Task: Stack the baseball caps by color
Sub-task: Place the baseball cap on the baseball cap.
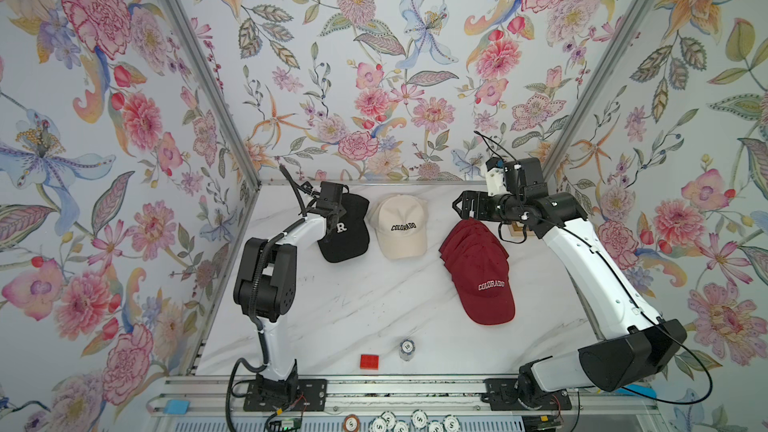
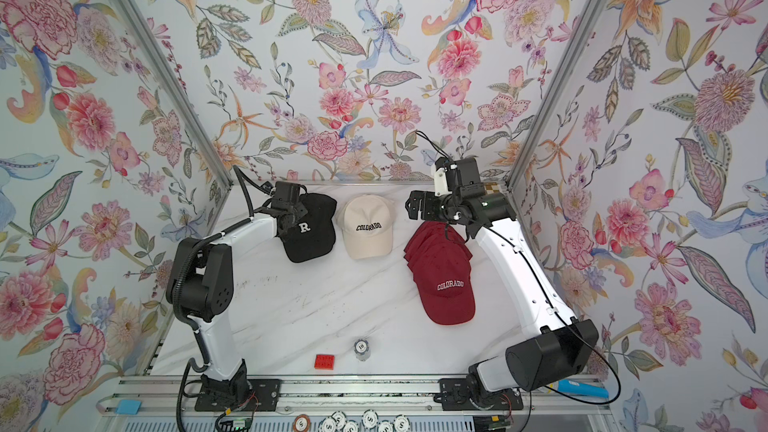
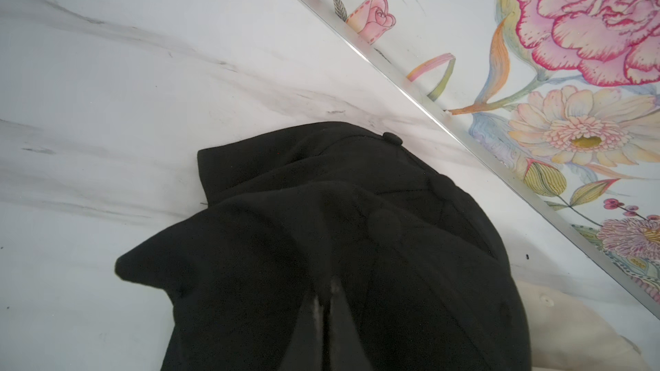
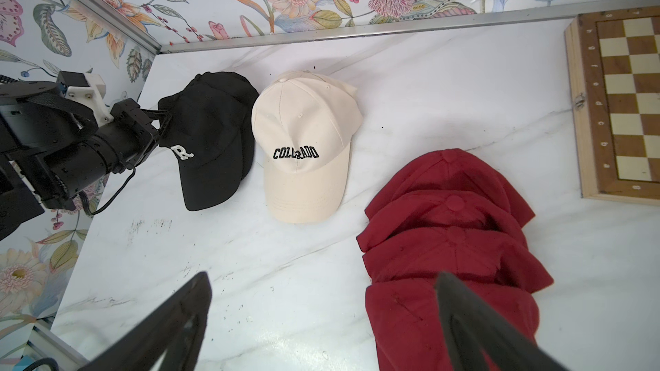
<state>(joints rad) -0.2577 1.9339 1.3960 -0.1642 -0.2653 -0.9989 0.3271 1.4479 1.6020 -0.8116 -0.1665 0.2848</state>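
Looking down on a white marble-look table (image 1: 353, 305) with grey veins and a few dark scuffs left of centre. Boxed in left, far and right by floral wallpaper (image 1: 374, 56), with aluminium frame rails (image 1: 199, 68) up both far corners and along the table's far edge.

Counting three colour piles in a row across the far half:
- **Far left:** black caps (image 1: 347, 243) (image 3: 321, 173) (image 4: 214, 130), white "R" on the top one. Seeing at least two layers from the left wrist; can't read the exact number.
- **Centre, just beside them:** cream cap (image 1: 401, 226), black "COLORADO". Seeing only one face; can't tell about anything beneath.
- **Right:** maroon caps (image 1: 478, 272), four, overlapped and stepped toward the near side, white "COLORADO" on the nearest.

Left gripper (image 3: 326, 290) (image 4: 164, 119) pinched tight on black fabric at the left side of the top black cap. Right gripper (image 1: 457, 209) (image 4: 321, 276) spread wide, gripping nothing, hanging above the far end of the maroon pile.

Also counting:
- One chessboard (image 4: 625, 101) far right by the wall.
- One red brick (image 1: 369, 361) and one short chip stack (image 1: 406, 349) at the near edge, centre, well apart from the caps.
- Off the table on the near rail: loose chips (image 1: 419, 417), six white plus one brown, and one blue block (image 1: 176, 406) to the left.
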